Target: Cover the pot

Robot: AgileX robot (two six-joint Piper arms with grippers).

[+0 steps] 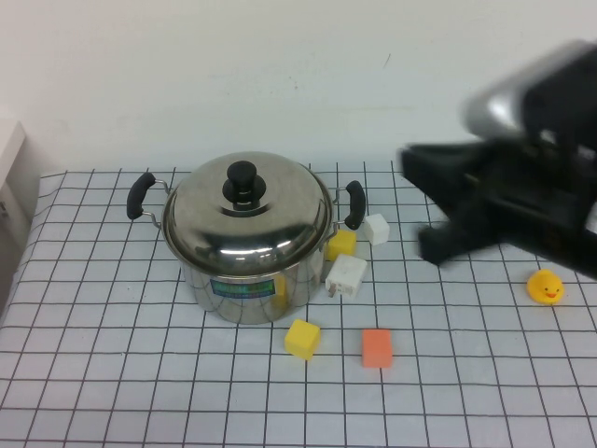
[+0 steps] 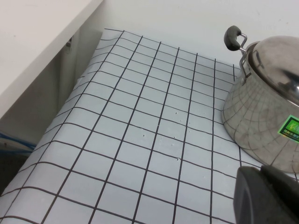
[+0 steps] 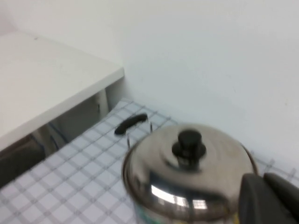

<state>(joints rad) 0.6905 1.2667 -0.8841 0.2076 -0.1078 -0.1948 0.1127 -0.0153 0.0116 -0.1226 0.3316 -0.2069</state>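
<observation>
The steel pot stands left of centre on the checked cloth, with black side handles and a blue-green label. The domed lid with a black knob sits on it. My right gripper hangs blurred in the air to the right of the pot, apart from it; in the right wrist view the gripper is shut and empty, with the lid in front of it. My left gripper is shut and empty, raised away from the pot, and does not show in the high view.
Beside the pot lie two yellow cubes, an orange cube, a white plug and a white cube. A yellow duck sits at the right. A white shelf borders the cloth's left.
</observation>
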